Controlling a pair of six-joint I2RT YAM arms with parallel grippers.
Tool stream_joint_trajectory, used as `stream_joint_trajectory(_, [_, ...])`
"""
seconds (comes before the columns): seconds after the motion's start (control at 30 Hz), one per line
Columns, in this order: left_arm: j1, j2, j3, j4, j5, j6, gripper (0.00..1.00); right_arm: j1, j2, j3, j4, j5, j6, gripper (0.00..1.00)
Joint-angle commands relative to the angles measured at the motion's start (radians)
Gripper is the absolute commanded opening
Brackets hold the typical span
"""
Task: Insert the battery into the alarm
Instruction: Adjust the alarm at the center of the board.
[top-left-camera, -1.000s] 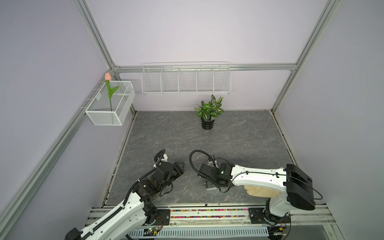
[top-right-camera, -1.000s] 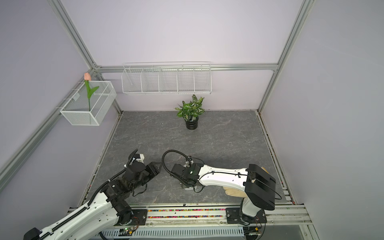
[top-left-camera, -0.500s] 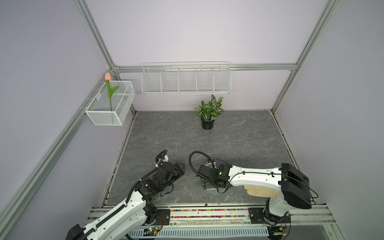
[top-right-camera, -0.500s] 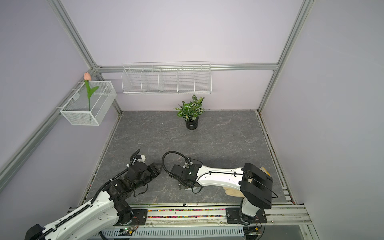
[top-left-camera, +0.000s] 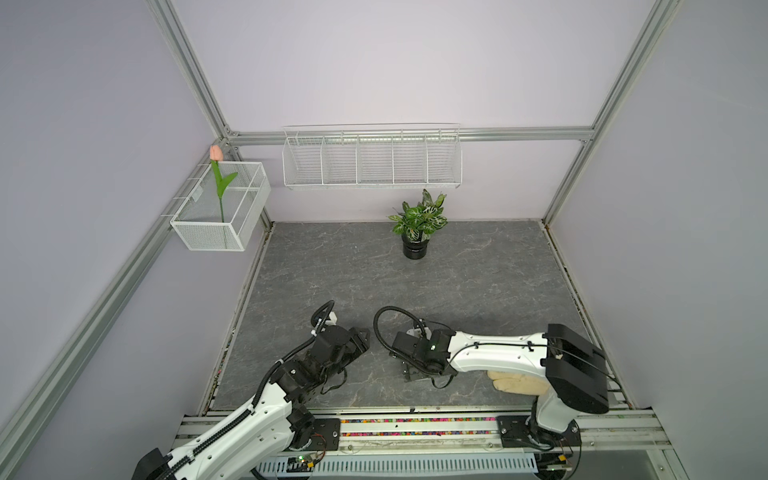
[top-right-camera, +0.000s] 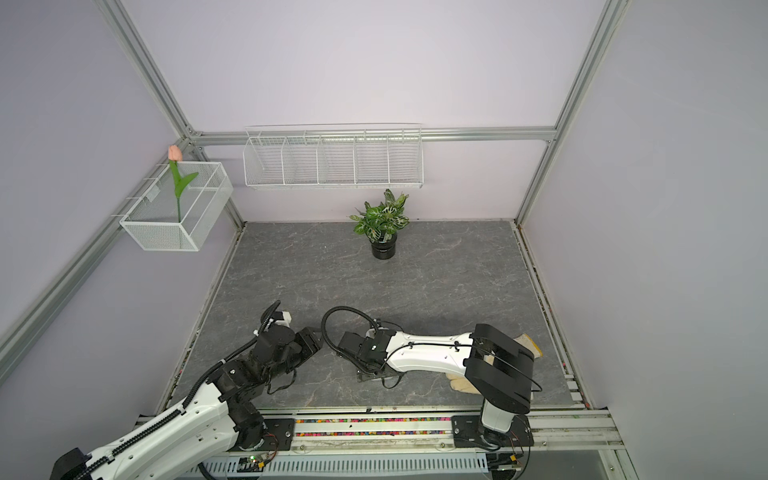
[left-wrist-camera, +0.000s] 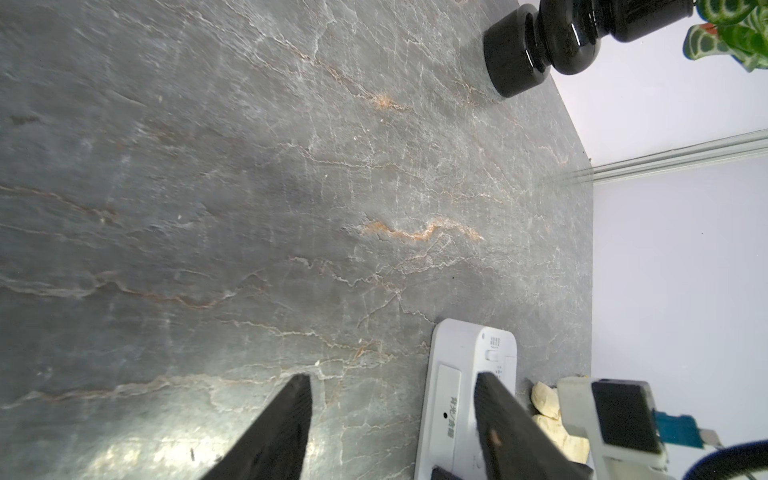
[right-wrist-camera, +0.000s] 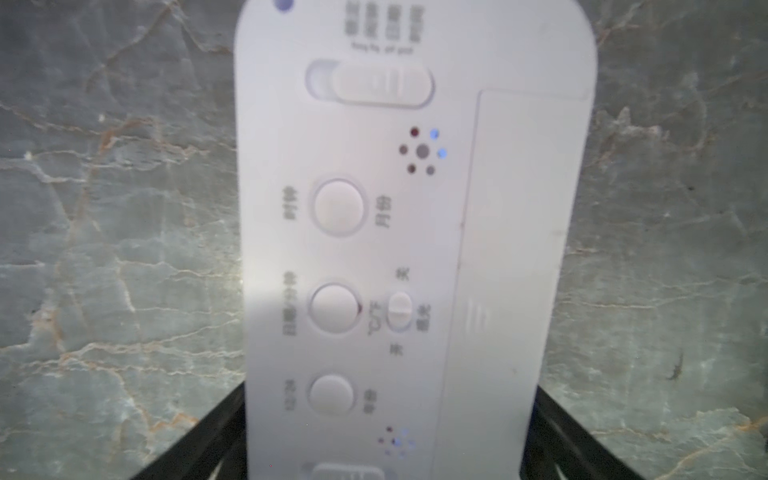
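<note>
Lying between right jaws: alarm (right-wrist-camera: 353, 249)

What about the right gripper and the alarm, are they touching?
Cannot tell. In the right wrist view the alarm lies between the fingers of the right gripper, but its edges hide any gap.

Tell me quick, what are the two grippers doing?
Left gripper: open, empty.
Right gripper: around the alarm; grip cannot be told.

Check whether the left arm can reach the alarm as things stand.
Probably yes: the open left gripper hangs beside the alarm, one finger over it, nothing between. The right gripper flanks it too, leaving little room.
</note>
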Motion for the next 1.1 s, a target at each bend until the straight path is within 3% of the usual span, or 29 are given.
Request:
stream_joint_trajectory(0.0, [0.004, -0.016, -0.015, -0.003, -0.008, -0.011, 0.65, 0.006, 0.012, 0.014, -0.021, -0.005, 0.009, 0.89])
stream_joint_trajectory(0.17, [0.003, -0.024, -0.017, -0.006, -0.005, -0.013, 0.65, 0.006, 0.002, 0.005, -0.006, -0.008, 0.003, 0.99])
stream_joint_trajectory(0.43, [0.004, -0.02, -0.012, -0.002, -0.002, -0.014, 0.65, 0.001, -0.021, -0.012, 0.011, 0.002, -0.003, 0.78])
stream_joint_trajectory(0.6, [0.004, -0.014, -0.011, 0.01, 0.01, -0.011, 0.65, -0.003, -0.027, -0.016, 0.014, 0.001, -0.004, 0.77])
stream_joint_trajectory(0.77, [0.004, 0.008, -0.01, 0.118, 0.114, 0.038, 0.71, -0.004, -0.096, -0.05, 0.088, 0.021, -0.043, 0.77])
stream_joint_trajectory(1.07, [-0.011, 0.163, 0.051, 0.296, 0.314, 0.078, 0.81, -0.03, -0.37, -0.222, 0.37, 0.014, -0.173, 0.77])
